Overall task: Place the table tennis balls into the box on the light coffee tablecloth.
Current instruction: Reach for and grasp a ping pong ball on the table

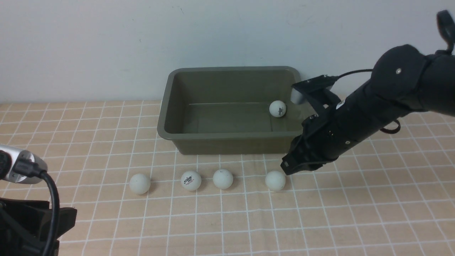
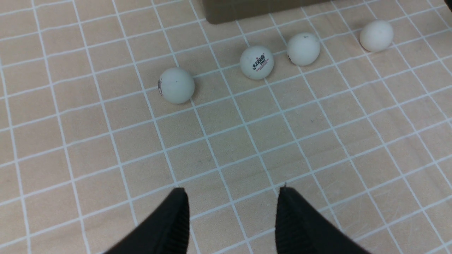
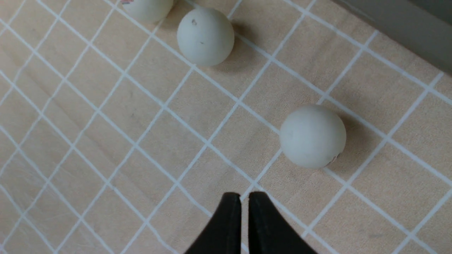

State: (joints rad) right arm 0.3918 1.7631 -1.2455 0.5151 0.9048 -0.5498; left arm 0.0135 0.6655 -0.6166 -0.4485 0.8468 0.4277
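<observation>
Several white table tennis balls lie in a row on the light coffee tablecloth in front of the box: one at the left, a logo ball, a third and the rightmost. Another ball rests inside the olive-green box, near its right wall. My right gripper hovers just beside the rightmost ball, not touching it. Its fingers stand almost together with only a thin slit, holding nothing. My left gripper is open and empty, raised at the front left, short of the row.
A pale wall rises right behind the box. The right arm reaches across the box's right front corner. The left arm's camera and cable sit at the front left edge. Bare cloth stretches in front of the balls.
</observation>
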